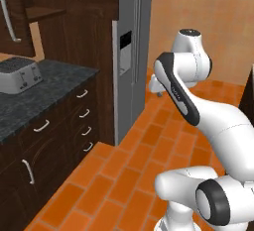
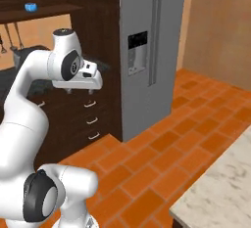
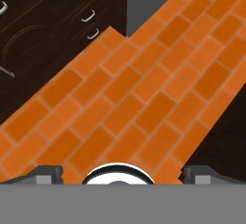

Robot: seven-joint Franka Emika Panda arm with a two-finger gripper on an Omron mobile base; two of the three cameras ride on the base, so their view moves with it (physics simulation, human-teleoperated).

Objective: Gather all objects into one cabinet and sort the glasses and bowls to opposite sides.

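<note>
While our gripper hangs above the orange brick floor with its fingers spread wide and nothing between them, we judge the task to be at an early or in-between stage, with nothing in hand and no tableware within reach. In the right base view we can see the small blue bowl resting on a dark shelf board high on the wall, left of the grey refrigerator; whether that board is the gathering place we cannot tell from here. We cannot make out any cups, the mug or the brown bowl, so how many have been gathered and sorted is unclear. In the left base view the dark counter carries a toaster, with drawers below. In our judgement, we need to travel to the remaining pieces before any sorting of glasses and bowls can proceed.
</note>
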